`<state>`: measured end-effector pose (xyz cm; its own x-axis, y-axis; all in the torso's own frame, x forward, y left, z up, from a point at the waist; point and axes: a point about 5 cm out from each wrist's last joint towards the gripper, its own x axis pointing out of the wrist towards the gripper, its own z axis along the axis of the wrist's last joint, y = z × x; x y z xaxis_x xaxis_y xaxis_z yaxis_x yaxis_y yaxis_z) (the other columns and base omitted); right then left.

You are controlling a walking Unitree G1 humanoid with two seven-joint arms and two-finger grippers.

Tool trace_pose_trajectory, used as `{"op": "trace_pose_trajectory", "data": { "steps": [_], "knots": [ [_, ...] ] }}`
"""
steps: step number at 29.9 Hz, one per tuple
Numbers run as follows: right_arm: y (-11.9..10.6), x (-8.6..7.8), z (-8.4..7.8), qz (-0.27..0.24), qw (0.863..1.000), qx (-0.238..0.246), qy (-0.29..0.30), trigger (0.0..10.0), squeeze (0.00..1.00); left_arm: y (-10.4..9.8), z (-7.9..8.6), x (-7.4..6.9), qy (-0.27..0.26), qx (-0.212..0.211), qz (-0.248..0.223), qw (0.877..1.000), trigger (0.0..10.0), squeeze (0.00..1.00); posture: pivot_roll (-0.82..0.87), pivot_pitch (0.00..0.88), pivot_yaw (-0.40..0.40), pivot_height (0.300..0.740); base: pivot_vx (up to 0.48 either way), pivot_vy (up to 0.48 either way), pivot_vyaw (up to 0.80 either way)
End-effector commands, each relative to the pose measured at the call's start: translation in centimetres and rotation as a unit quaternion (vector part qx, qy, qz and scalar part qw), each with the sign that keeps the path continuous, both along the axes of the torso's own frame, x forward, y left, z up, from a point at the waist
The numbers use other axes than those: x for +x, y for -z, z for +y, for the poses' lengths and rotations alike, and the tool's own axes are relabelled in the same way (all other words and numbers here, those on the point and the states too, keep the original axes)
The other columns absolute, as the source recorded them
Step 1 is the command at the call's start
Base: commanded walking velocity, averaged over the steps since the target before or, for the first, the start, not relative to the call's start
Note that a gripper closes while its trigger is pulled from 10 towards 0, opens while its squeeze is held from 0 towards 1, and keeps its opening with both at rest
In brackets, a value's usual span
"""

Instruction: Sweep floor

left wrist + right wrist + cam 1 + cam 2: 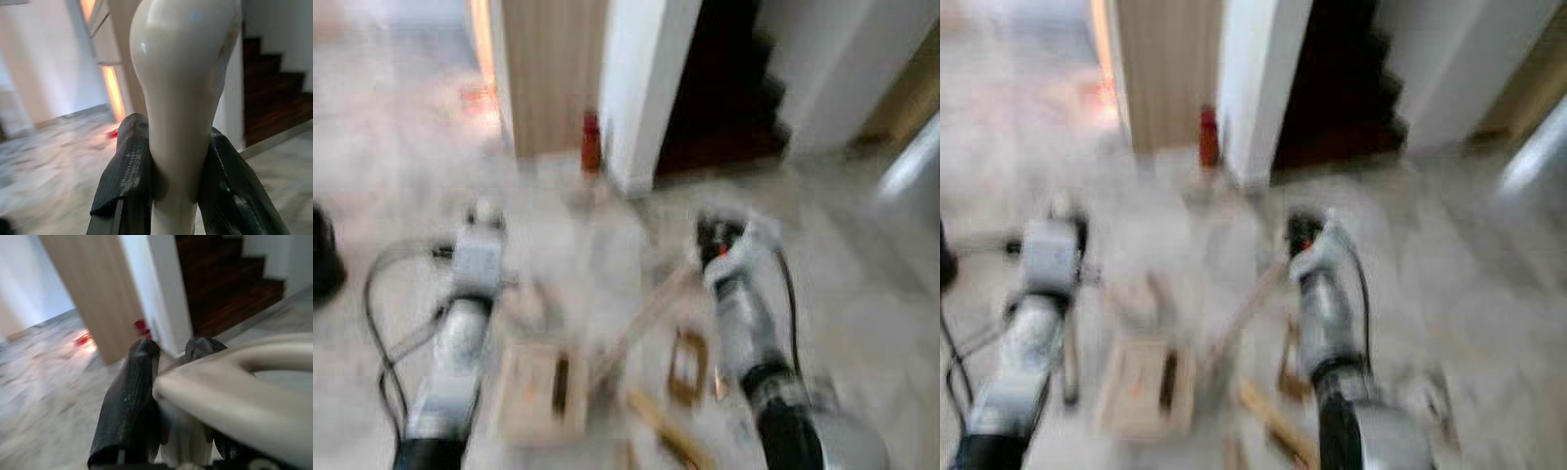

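Note:
Both eye views are blurred. My left gripper (173, 129) is shut on a smooth cream handle (181, 73) that rises between its two black fingers (127, 166). My right gripper (174, 350) is shut on another cream handle (234, 401) that has a looped opening. In the left eye view the left gripper (484, 217) and right gripper (720, 240) are both held out over the floor. Below them lie a beige dustpan-like shape (543, 387) and a thin pale pole (641, 318) slanting across the marble floor (401, 157).
A white pillar (646, 88) and a wooden panel (553, 69) stand ahead, with a small red object (591, 142) at their foot. Dark stairs (724, 98) rise behind the pillar. A black object (323, 255) sits at the left edge. Brown pieces (688, 367) lie near my right arm.

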<state>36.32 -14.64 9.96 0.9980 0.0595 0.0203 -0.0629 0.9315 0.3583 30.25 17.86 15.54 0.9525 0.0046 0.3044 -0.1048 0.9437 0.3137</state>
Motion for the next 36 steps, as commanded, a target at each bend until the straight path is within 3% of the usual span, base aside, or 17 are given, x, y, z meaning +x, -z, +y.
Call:
{"op": "trace_pose_trajectory", "data": {
  "steps": [1, 36],
  "knots": [
    [-1.5, 0.6, 0.4, -0.027, 1.0, 0.005, 0.0, 10.0, 0.0, -1.6, 0.1, 0.0, 0.005, 0.015, -0.041, 0.999, 10.0, 0.0, 0.24, 0.0, -0.169, 0.74, 0.0, 0.0, -0.79],
    [-1.4, 0.6, -0.9, -0.025, 0.999, 0.0, 0.027, 10.0, 0.0, -1.5, -0.2, 0.1, 0.013, 0.024, -0.036, 0.999, 10.0, 0.0, 0.23, 0.0, -0.158, 0.74, 0.0, 0.0, -0.79]
  ]
}}
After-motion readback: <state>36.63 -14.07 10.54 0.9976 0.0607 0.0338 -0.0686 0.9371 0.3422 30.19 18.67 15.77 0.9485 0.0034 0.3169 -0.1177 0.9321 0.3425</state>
